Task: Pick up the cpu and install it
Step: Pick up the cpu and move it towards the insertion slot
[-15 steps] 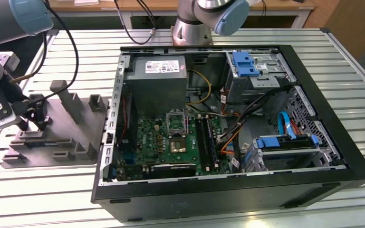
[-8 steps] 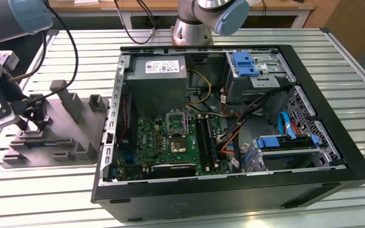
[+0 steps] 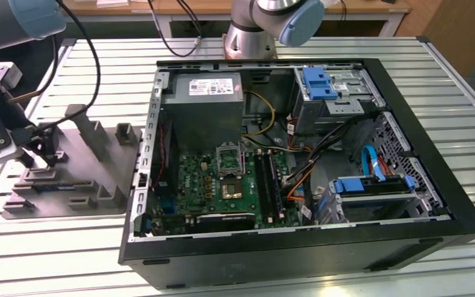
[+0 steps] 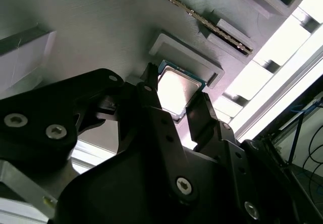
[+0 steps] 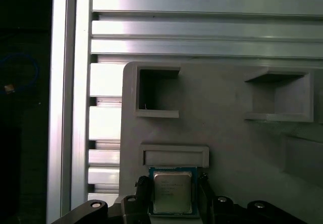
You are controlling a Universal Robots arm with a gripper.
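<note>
**Where my three eyes sit**

The exterior view looks steeply down from high and well back over the slatted table (image 3: 56, 260). The open computer case (image 3: 303, 244) is central and the grey fixture plate (image 3: 89, 164) lies at the exterior view's left. Both wrist views ride close above that plate. The first wrist view faces it squarely, while the second wrist view slants along my gripper (image 4: 174, 105). They share the cpu (image 5: 172, 192) pinched in my claw, but each shows a different raised ledge (image 5: 174, 156) just beside it.
</note>
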